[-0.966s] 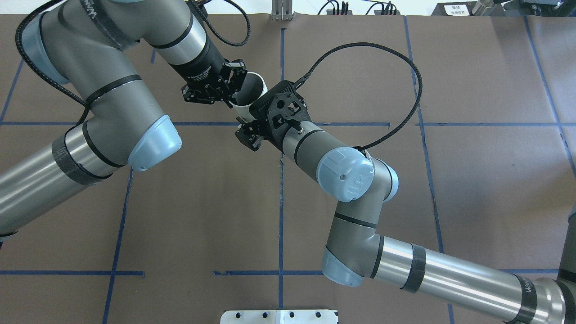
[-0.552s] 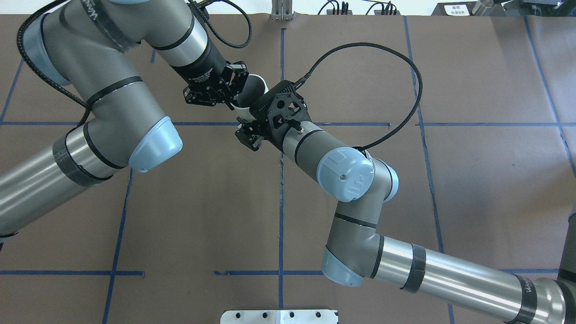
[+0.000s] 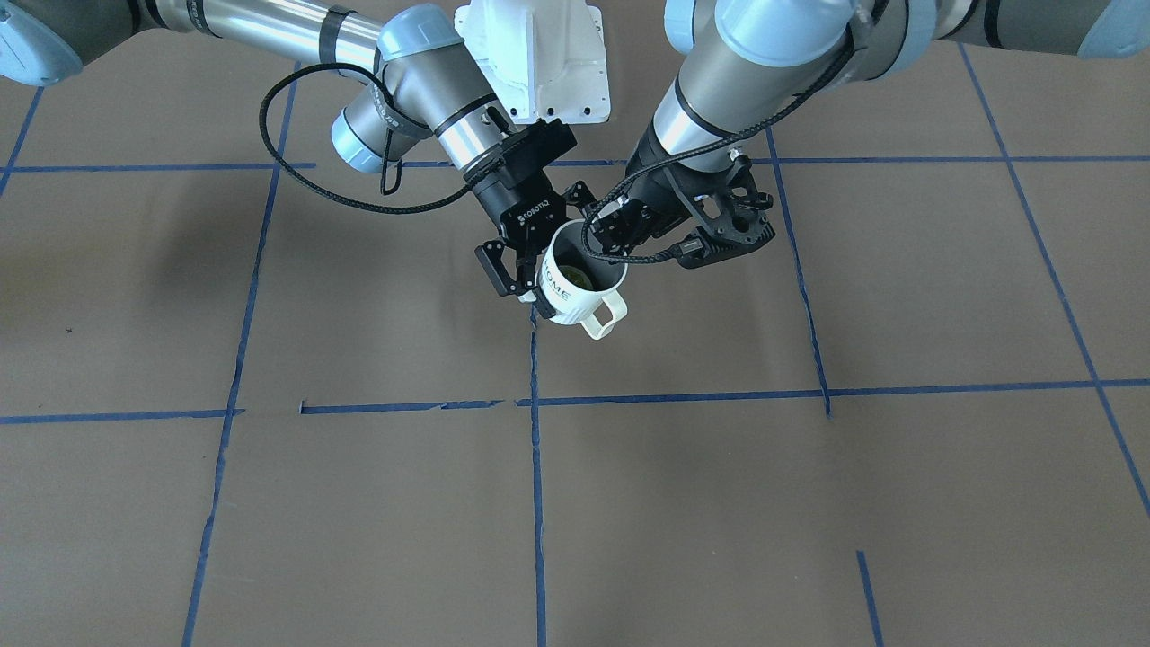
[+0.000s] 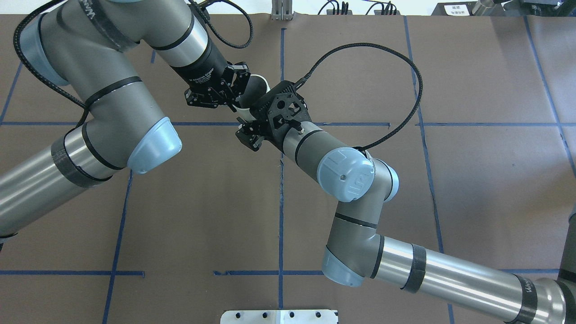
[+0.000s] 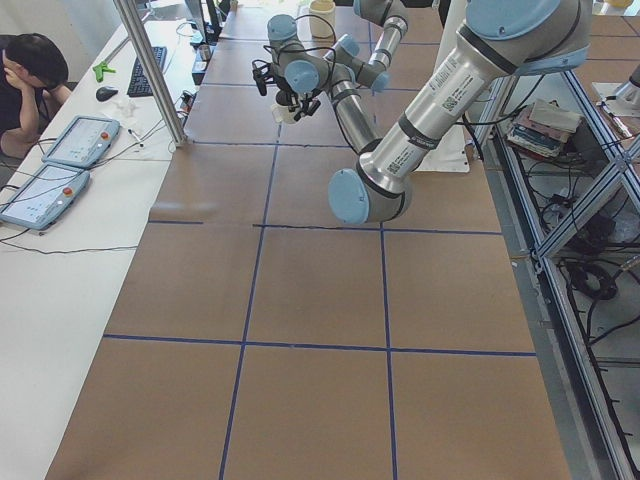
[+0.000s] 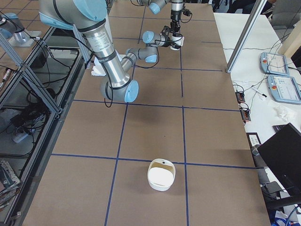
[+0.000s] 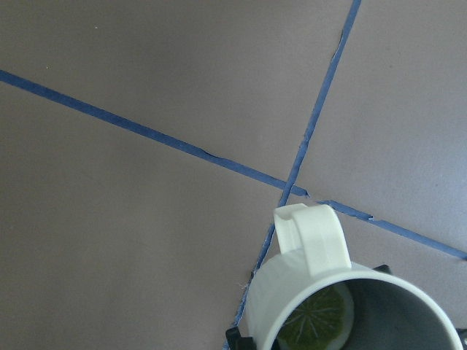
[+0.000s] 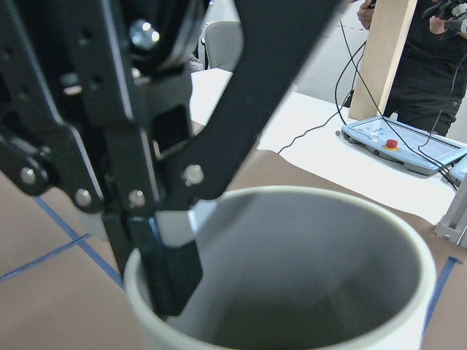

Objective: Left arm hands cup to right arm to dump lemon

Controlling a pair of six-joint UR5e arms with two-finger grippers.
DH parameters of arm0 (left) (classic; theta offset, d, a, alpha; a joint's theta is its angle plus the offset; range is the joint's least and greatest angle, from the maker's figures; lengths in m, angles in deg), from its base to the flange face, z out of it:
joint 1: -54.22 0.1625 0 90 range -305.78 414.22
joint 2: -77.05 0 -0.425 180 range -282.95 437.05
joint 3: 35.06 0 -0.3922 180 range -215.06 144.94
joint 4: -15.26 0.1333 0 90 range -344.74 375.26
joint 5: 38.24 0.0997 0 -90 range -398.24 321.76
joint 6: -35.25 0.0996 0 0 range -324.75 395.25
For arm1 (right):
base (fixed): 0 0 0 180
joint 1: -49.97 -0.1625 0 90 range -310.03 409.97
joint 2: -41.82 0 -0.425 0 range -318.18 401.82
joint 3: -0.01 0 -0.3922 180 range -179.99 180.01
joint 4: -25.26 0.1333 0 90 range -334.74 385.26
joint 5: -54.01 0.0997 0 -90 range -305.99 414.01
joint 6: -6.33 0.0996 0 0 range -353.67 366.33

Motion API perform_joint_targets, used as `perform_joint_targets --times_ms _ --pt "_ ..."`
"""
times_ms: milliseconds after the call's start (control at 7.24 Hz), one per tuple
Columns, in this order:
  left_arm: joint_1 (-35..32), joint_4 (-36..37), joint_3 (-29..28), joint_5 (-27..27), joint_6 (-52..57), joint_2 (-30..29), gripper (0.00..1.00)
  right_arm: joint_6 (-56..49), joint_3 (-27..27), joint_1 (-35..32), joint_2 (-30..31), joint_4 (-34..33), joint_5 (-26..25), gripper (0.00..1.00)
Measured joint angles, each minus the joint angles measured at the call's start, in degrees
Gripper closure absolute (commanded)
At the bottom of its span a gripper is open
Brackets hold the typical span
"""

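Nearest, above the desk (image 3: pixel 359 503), the cup (image 3: pixel 568 296) hangs mouth-up so the lemon (image 7: pixel 314 321) cannot spill, its rim pinched by the left end effector (image 3: pixel 609 238); beyond, the right end effector (image 3: pixel 523 301) flanks its wall for the hand-over, grip unclear.

The white cup (image 3: pixel 577 311) bears dark lettering; the lemon (image 7: pixel 315 321) is yellow-green.

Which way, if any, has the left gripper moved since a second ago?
Yes, slightly: the left gripper edged down the picture in the overhead view.
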Motion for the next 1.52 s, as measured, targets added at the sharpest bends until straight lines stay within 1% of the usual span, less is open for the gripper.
perform_joint_targets --times_ms 138,414,690,828,966,1243,1381,1519 --pt "0.1 -0.8 0.0 0.0 -1.3 -0.1 0.00 0.2 0.0 0.0 0.0 0.1 0.0 0.72" --pt "-0.2 -1.4 0.0 -0.7 -1.7 0.0 0.00 1.3 -0.1 0.0 0.3 0.3 0.1 0.71" --pt "-3.2 -1.3 0.0 -3.9 -0.3 0.6 0.00 1.7 -0.1 0.0 0.9 0.3 0.1 0.69" --pt "-5.4 -1.0 0.1 -5.6 3.0 2.1 0.00 1.7 -0.1 0.0 1.2 0.3 0.1 0.69" --pt "-7.4 -0.8 0.2 -6.7 8.2 4.7 0.00 1.7 -0.1 0.0 1.6 0.3 0.1 0.69" --pt "-11.0 -0.3 0.9 -6.9 23.4 11.8 0.00 1.9 -0.2 -0.7 4.0 0.4 0.1 0.67" --pt "-13.3 -0.2 1.2 -6.8 32.5 14.9 0.00 3.1 -0.3 -1.9 6.0 0.5 0.2 0.67" --pt "-15.9 0.0 1.6 -6.8 41.2 17.8 0.00 6.1 -0.5 -3.6 8.8 0.6 0.2 0.65"
